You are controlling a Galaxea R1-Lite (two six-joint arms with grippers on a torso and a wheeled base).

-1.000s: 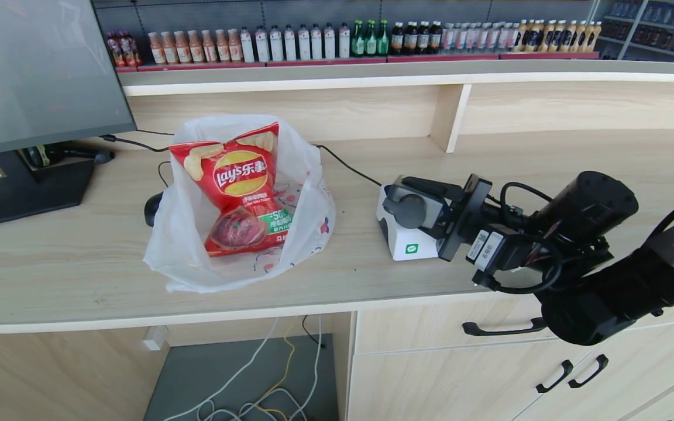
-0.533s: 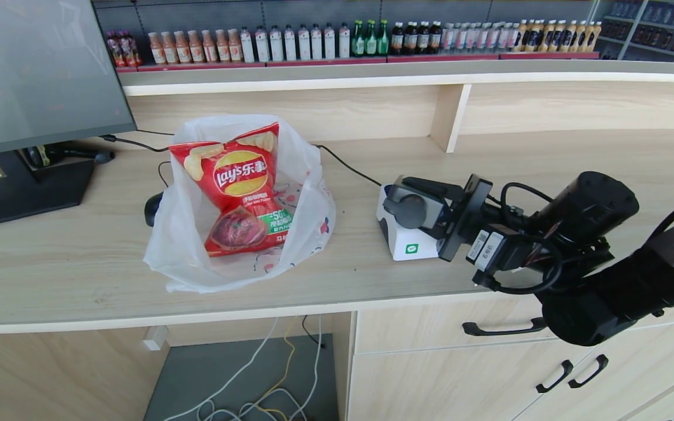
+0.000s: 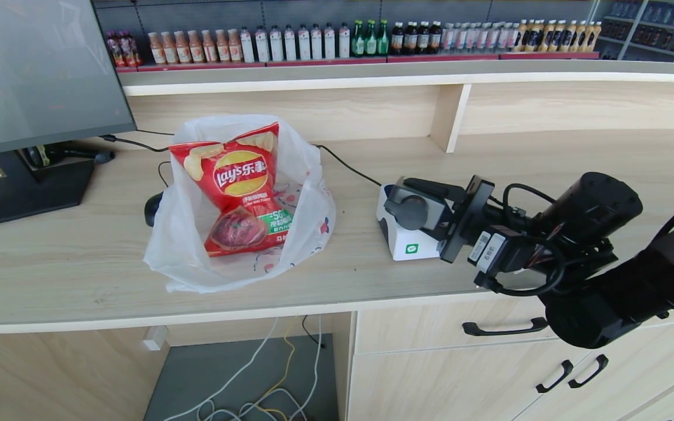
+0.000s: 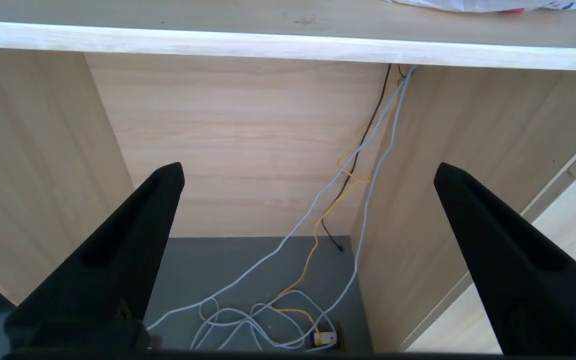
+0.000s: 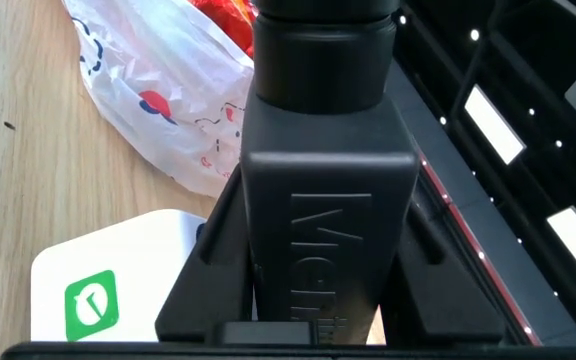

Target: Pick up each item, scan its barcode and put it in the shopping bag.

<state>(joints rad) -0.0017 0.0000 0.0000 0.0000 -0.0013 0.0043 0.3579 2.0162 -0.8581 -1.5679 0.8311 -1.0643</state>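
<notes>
Counter (image 3: 79, 257): you are looking at a long wood-grain top running across the head view, with a dark monitor (image 3: 33, 64) standing at its left end.

Shopping bag (image 3: 308, 216): it is sitting left of centre on the counter, translucent plastic with its mouth gaping upward. A black mouse (image 3: 152, 207) is peeking out from behind its left side.

Chips bag (image 3: 237, 187): the red packet is standing inside the shopping bag, leaning slightly, with its top poking above the rim.

Right gripper (image 3: 433, 211): it is clamping the black bottle. The bottle is hanging directly over the white box (image 3: 407, 245), the scanner, which is resting on the counter right of the bag and well apart from it. Whether bottle and box are touching, you cannot tell.

Left gripper (image 4: 308, 180): you are holding it low, below the counter edge, fingers spread wide and carrying nothing, facing the kneehole and its loose cables (image 4: 298, 300).

Progress, as a judgement: you are counting two items and one is already bagged, so the pick and the drop appear done for it. Whether its barcode was read is not something you are able to confirm. What is remaining looks like scanning the bottle and bagging it.
</notes>
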